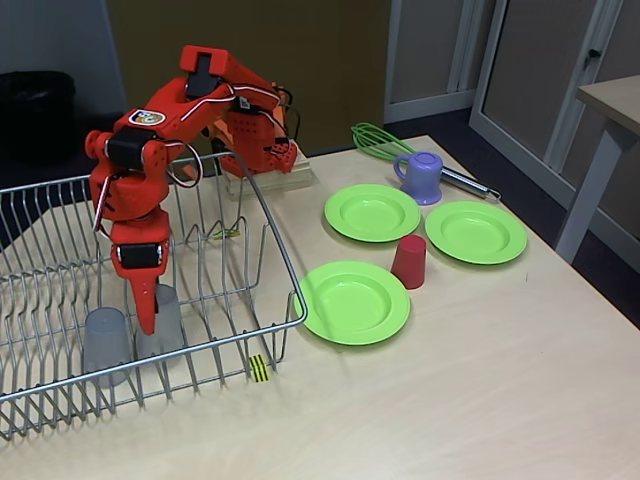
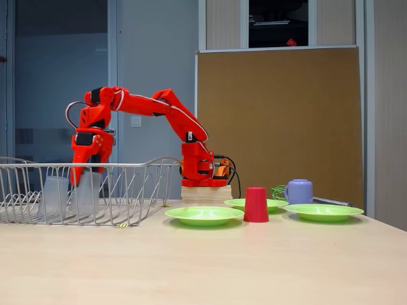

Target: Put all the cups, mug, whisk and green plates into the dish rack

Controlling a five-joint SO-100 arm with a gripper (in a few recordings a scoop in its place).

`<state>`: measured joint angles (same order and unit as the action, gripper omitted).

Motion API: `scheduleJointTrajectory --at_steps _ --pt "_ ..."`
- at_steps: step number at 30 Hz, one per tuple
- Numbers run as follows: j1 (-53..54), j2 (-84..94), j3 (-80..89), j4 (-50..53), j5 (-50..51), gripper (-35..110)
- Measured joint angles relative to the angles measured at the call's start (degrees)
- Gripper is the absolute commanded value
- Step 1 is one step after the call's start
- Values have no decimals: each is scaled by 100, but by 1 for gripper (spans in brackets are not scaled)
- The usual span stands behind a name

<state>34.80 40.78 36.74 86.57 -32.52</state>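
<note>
Inside the dish rack [image 1: 60,215], tool [image 1: 148,318] clasping an upside-down grey cup [image 1: 165,322], whisk [image 1: 385,142] lying flat

1. Large rectangular silver wire dish rack [image 1: 262,215]: left part of the light wooden table [image 1: 480,400], in both fixed views.
2. Two translucent grey plastic tumblers [image 1: 106,345], [image 1: 165,318]: side by side inside the rack's front.
3. Three round lime-green plastic plates [image 1: 355,301], [image 1: 372,212], [image 1: 476,231]: right of the rack.
4. Short red plastic tumbler [image 1: 409,262]: among the plates.
5. Lilac-purple handled mug [image 1: 423,177]: behind the plates.
6. Green-wired whisk with silver handle [image 1: 378,140]: behind the mug.
</note>
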Motion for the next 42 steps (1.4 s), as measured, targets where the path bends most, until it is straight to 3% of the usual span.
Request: scheduleJointTrajectory --at_steps 12,30,36,42 --pt "185 -316 -422 457 18 43" --pt "70 -396 -1740 1512 26 43" --pt "-562 888 -659 1635 255 42" --pt "-1582 2733 1099 1424 1257 42"
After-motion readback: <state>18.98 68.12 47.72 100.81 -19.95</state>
